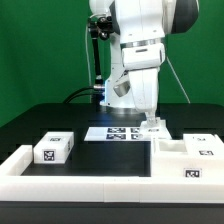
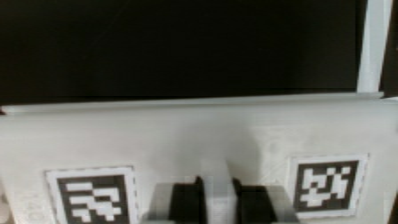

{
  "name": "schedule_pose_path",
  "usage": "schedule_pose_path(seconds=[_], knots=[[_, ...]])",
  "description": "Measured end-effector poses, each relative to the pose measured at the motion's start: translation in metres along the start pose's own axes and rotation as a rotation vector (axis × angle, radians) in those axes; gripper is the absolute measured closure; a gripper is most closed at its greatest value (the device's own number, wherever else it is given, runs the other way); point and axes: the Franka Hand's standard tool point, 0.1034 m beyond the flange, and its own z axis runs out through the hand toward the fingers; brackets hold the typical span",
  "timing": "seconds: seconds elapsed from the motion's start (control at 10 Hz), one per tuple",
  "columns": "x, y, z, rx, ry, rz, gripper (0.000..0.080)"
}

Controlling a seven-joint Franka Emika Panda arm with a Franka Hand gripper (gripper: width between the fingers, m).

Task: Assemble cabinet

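The cabinet's large white case [image 1: 186, 152] stands at the exterior view's right, with tags on its top and front. My gripper [image 1: 152, 124] is down at its far-left corner. In the wrist view the case [image 2: 196, 140] fills the lower half, with one tag on each side of my gripper [image 2: 221, 205]. The two dark fingers [image 2: 187, 202] stand close together with a thin white strip of the case between them. A smaller white tagged block [image 1: 52, 149] lies apart at the exterior view's left.
The marker board [image 1: 118, 133] lies flat on the black table behind the parts, just left of my gripper. A low white border rail [image 1: 90, 187] runs along the front and turns up at the left side. The robot's base stands behind the board.
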Motion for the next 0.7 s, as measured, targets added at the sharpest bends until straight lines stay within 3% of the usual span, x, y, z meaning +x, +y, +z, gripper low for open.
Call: schedule_pose_path(seconds=[0.1, 0.4, 0.7], knots=[[0.008, 0.001, -0.001, -0.015, -0.007, -0.024, 0.0738], [0.029, 0.0, -0.001, -0.023, -0.026, -0.041, 0.0738], [0.026, -0.001, 0.0, -0.019, -0.026, -0.036, 0.0738]])
